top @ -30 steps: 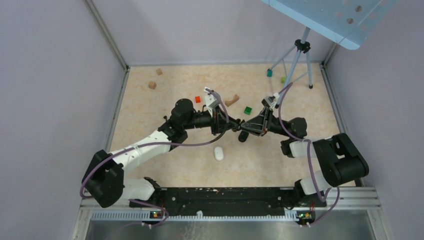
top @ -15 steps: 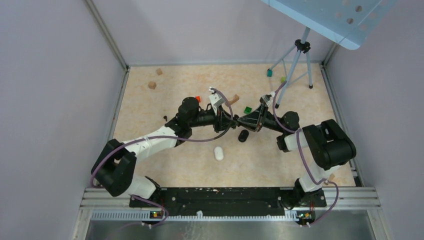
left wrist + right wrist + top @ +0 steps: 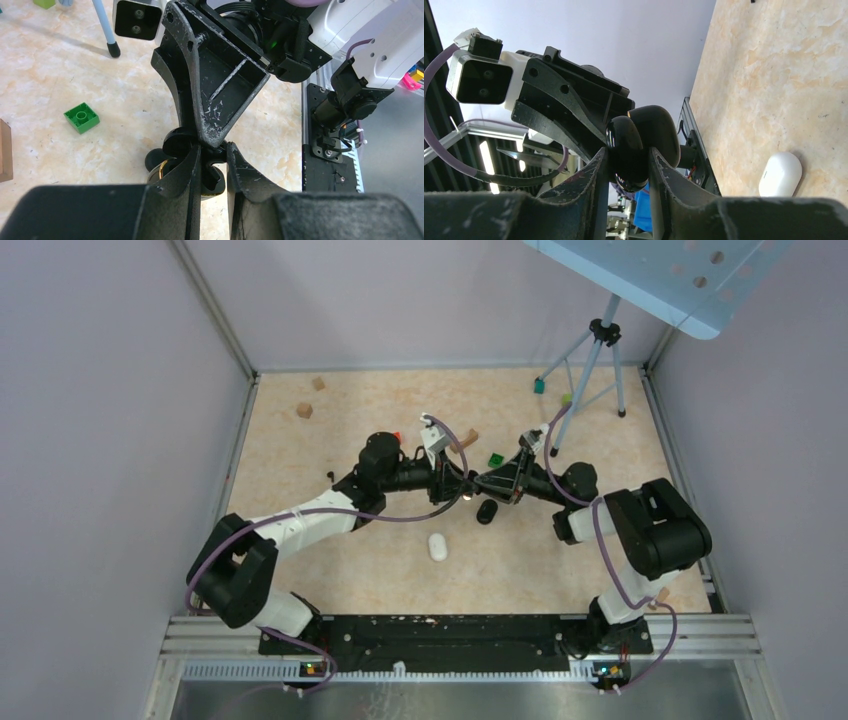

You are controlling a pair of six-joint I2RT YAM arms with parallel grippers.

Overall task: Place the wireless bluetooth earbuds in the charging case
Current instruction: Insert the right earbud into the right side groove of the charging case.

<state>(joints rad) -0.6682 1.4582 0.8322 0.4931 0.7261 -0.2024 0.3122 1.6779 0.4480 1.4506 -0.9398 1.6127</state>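
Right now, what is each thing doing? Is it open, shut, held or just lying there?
Glossy black charging case: held off the table, looks hinged open.
Right gripper: shut on that case.
Left gripper: fingers close together at the case; whether it holds anything is unclear.
White oval case: lying on the table, looks shut, untouched.
Green toy brick: lying upside down, untouched.
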